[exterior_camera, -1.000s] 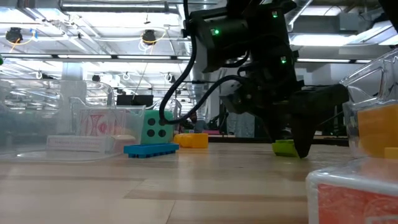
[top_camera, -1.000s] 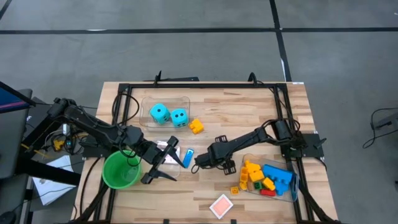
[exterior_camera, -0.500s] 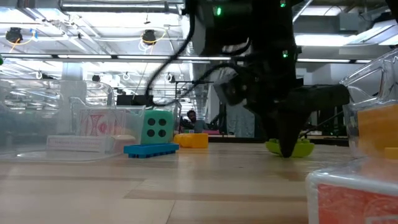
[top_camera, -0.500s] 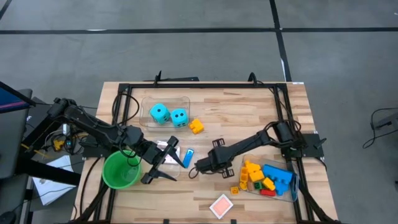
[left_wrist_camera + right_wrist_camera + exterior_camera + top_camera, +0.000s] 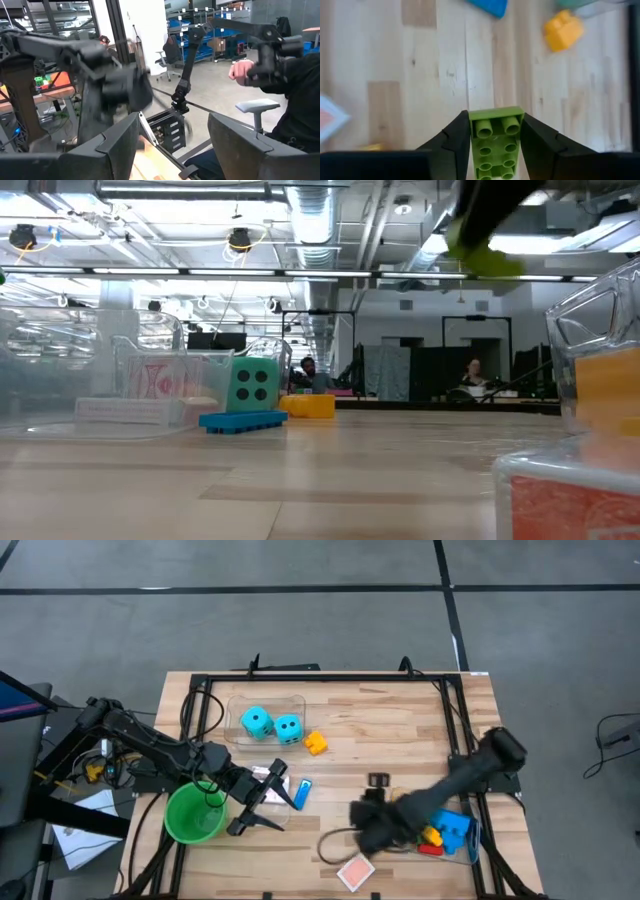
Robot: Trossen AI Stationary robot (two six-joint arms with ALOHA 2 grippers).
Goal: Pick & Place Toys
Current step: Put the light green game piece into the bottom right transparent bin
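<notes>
Dice [image 5: 272, 725] sit in a clear bin [image 5: 298, 701] while the right gripper [image 5: 495, 131] grasps a green brick [image 5: 495, 142].

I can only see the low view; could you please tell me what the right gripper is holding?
Observer: A green brick, clamped in the right gripper.
Operator: Thank you. Where is it over the table?
Observer: Between the card and the brick bin.
Operator: And the left gripper, please?
Observer: The left gripper is open and empty, beside the cup.
</notes>
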